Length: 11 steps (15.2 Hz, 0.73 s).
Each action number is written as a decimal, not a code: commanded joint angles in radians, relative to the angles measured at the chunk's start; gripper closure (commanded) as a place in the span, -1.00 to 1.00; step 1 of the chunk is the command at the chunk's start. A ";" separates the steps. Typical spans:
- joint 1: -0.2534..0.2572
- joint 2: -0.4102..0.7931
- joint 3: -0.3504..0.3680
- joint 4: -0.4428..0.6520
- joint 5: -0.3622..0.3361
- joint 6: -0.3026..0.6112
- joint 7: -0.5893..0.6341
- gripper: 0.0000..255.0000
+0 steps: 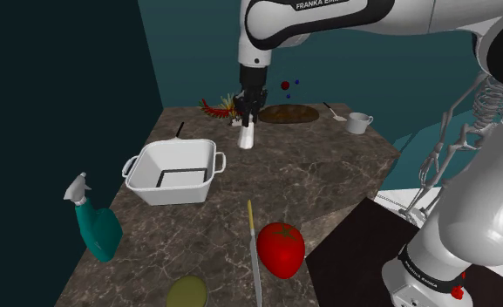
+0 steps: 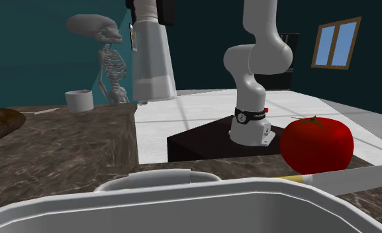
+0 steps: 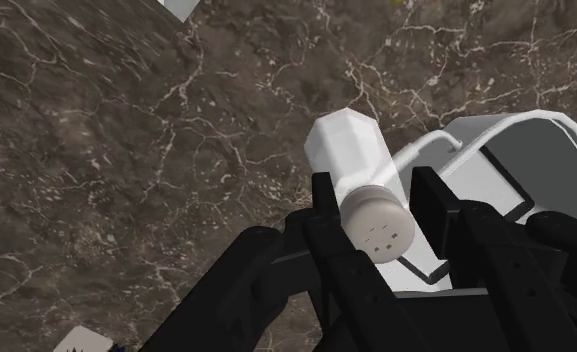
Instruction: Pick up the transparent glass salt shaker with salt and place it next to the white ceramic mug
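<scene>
- Step in hand: the carry toward the mug, under way or about to start, with the shaker already lifted. Placing not yet begun.
- Gripper: fingers drawn in close on the shaker, one on each side just under its perforated cap. Both look to be touching it, so I judge it gripped.
- Shaker in the shoulder view: upper middle of the frame, hanging straight below the gripper, at the far part of the counter. Body reads white, cap pale grey. Its base is clear of the counter.
- Mug: upper right of the shoulder view, near the counter's far edge, well apart from the shaker.
- Between the two: a brown patch and a spoon just beside the mug.
- White pan: left of centre, near the shaker, off the line to the mug.
- Next move, my reading: carry the shaker toward frame right over the brown patch, keep it upright, lower it onto bare counter beside the mug.
- Calls for: enough height to clear the spoon, and a spot that touches neither mug nor spoon.
</scene>
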 commanded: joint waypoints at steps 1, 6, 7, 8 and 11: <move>-0.023 -0.010 -0.022 -0.003 0.002 -0.011 -0.045 1.00; -0.083 -0.027 -0.080 -0.021 0.005 -0.021 -0.163 1.00; -0.094 -0.028 -0.092 -0.021 0.005 -0.023 -0.186 1.00; -0.106 -0.027 -0.104 -0.020 0.004 -0.026 -0.210 1.00; -0.141 -0.020 -0.139 -0.009 0.003 -0.036 -0.279 1.00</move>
